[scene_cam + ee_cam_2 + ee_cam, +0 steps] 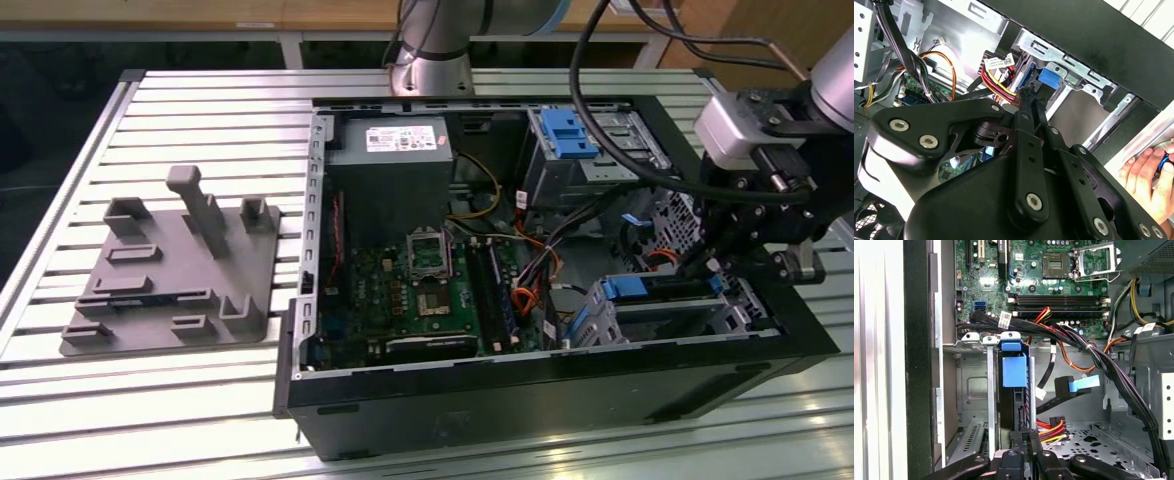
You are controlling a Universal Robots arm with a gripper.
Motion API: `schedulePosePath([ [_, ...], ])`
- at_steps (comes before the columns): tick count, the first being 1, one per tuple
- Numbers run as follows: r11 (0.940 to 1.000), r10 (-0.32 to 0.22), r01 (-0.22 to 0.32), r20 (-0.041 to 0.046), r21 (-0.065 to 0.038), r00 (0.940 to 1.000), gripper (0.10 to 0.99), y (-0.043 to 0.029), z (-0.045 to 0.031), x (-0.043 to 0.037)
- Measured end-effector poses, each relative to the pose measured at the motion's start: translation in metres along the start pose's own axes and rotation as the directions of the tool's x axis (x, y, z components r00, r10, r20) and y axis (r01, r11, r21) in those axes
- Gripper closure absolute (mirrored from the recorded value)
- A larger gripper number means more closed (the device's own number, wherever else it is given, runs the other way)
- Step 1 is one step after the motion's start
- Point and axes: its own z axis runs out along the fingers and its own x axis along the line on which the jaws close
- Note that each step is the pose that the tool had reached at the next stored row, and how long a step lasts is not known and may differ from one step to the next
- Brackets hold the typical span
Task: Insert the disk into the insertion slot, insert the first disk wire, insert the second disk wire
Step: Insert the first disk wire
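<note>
The disk (643, 290), grey in a bright blue carrier (1014, 371), sits inside the silver insertion slot (674, 318) at the case's front corner on the exterior view's right. My gripper (694, 268) hangs over the disk's exposed end. In both wrist views its fingers stand close together, shut on the black plug of the first disk wire (1050, 429), a red, yellow and orange bundle (999, 82), at the disk's edge (1015, 410). The second disk wire (1081, 384), dark with a blue end, lies loose beside the bay, apart from the gripper (1024, 436).
A taller silver cage with a blue latch (577, 138) stands at the case's back. The motherboard (427, 290) and dark cable bundles (1104, 365) fill the middle. A grey fixture plate (174, 270) lies on the table. A person's hand (1149, 172) rests outside the case wall.
</note>
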Motion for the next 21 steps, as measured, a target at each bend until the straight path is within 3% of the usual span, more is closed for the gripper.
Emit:
schedulePosePath([
  [21,1.0,0.0,0.0,-0.0072,0.0,1.0,0.922,-0.0001,0.0042,0.0002],
])
